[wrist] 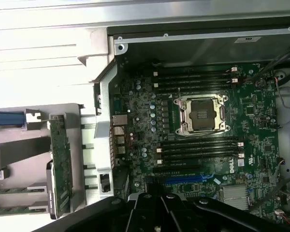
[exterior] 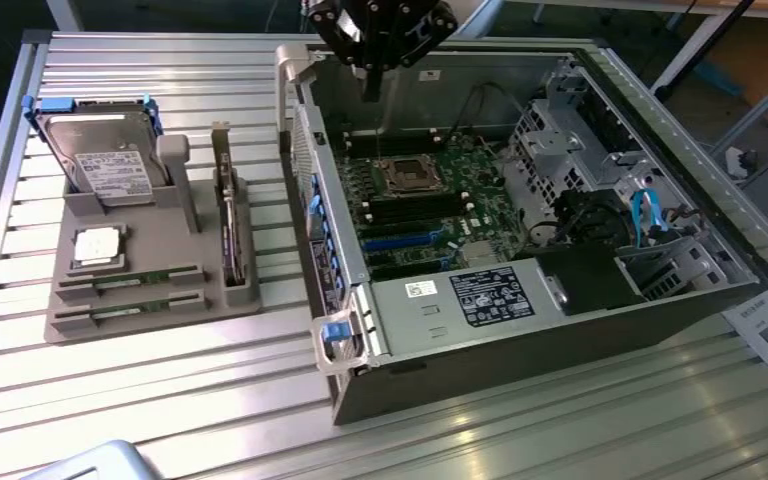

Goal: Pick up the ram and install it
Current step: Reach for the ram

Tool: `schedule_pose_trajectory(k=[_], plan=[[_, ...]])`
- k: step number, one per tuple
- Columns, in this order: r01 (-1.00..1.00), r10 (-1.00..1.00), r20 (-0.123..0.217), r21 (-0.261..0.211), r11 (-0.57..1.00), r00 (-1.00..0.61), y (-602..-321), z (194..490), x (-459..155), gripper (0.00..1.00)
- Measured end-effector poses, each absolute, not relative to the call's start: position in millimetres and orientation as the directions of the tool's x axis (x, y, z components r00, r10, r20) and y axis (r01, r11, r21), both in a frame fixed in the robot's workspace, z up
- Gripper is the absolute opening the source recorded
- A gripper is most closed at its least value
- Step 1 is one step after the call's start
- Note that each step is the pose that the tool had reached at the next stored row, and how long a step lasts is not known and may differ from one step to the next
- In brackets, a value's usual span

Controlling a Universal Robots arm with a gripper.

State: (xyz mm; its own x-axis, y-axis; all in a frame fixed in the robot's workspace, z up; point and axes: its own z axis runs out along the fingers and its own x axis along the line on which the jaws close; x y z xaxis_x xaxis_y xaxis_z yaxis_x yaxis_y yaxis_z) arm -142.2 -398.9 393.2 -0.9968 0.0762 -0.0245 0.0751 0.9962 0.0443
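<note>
Two ram sticks, thin green boards, lie in the front slots of the grey holder (exterior: 77, 330): one ram (exterior: 131, 278) behind the other (exterior: 128, 309). Their ends also appear in the wrist view as the nearer ram stick (wrist: 7, 189) and the second stick (wrist: 5, 210). My gripper (exterior: 371, 85) hangs above the back edge of the open computer case (exterior: 651, 310), over the motherboard (exterior: 424, 215) and far from the holder. Black empty memory slots (wrist: 198, 147) flank the open processor socket (wrist: 200, 113). The gripper's dark body (wrist: 162, 215) sits in the wrist view, with no ram seen at it.
The holder also carries a hard drive (exterior: 107, 165), a square silver processor (exterior: 97, 247) and an upright dark expansion card (exterior: 233, 230). Blue cables (exterior: 644, 215) and a drive cage (exterior: 551, 135) fill the case at the exterior view's right. A slatted metal table (exterior: 157, 400) lies under everything.
</note>
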Motion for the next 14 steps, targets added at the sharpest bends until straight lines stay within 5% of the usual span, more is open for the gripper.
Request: schedule_pose_trajectory(k=[14], plan=[[0.075, 0.076, -0.024, 0.044, 0.996, -0.997, -399.0, 391.6, -237.8, 0.1]])
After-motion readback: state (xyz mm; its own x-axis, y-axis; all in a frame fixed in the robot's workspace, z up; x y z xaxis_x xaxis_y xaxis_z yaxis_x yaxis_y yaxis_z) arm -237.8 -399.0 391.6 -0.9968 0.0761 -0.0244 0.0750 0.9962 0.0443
